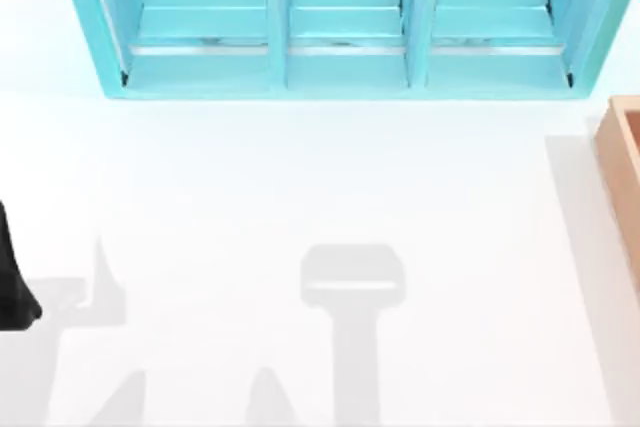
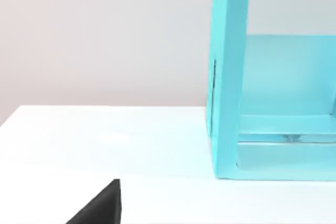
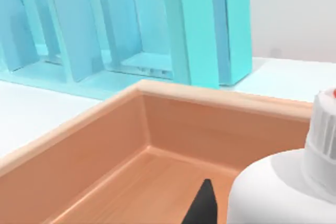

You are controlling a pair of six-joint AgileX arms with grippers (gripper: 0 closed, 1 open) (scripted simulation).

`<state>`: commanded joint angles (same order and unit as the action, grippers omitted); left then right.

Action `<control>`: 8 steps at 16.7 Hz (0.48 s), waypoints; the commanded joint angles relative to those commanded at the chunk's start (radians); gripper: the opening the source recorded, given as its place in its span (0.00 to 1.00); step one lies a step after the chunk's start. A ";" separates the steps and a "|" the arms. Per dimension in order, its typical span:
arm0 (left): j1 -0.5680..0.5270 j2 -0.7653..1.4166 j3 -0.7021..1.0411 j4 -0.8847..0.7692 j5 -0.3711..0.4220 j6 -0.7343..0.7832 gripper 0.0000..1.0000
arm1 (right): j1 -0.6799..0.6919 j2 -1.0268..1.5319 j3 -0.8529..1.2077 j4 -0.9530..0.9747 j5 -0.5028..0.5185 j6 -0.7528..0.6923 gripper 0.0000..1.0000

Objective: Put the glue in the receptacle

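Observation:
In the right wrist view the glue (image 3: 278,187) is a white bottle with a ribbed neck and a sliver of red cap at the picture's edge. It hangs close to the camera, above the open inside of the receptacle (image 3: 173,103), a light tan wooden box. My right gripper (image 3: 252,211) is shut on the glue, with one black fingertip (image 3: 202,205) showing beside the bottle. In the top view the receptacle (image 1: 625,172) sits at the table's right edge, cut off by the picture. My left arm (image 1: 12,282) is parked at the left edge, and one black finger (image 2: 102,205) shows in its wrist view.
A large turquoise three-compartment shelf unit (image 1: 340,37) stands along the back of the white table (image 1: 300,177), just behind the receptacle's far wall. Arm shadows lie on the table's front middle.

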<state>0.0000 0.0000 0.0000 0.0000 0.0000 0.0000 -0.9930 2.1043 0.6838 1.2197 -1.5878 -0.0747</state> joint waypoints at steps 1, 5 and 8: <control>0.000 0.000 0.000 0.000 0.000 0.000 1.00 | 0.000 0.000 0.000 0.000 0.000 0.000 0.00; 0.000 0.000 0.000 0.000 0.000 0.000 1.00 | 0.013 -0.065 0.004 -0.017 0.023 -0.036 0.00; 0.000 0.000 0.000 0.000 0.000 0.000 1.00 | 0.051 -0.194 0.006 -0.058 0.061 -0.080 0.00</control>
<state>0.0000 0.0000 0.0000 0.0000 0.0000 0.0000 -0.9417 1.9107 0.6901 1.1612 -1.5271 -0.1544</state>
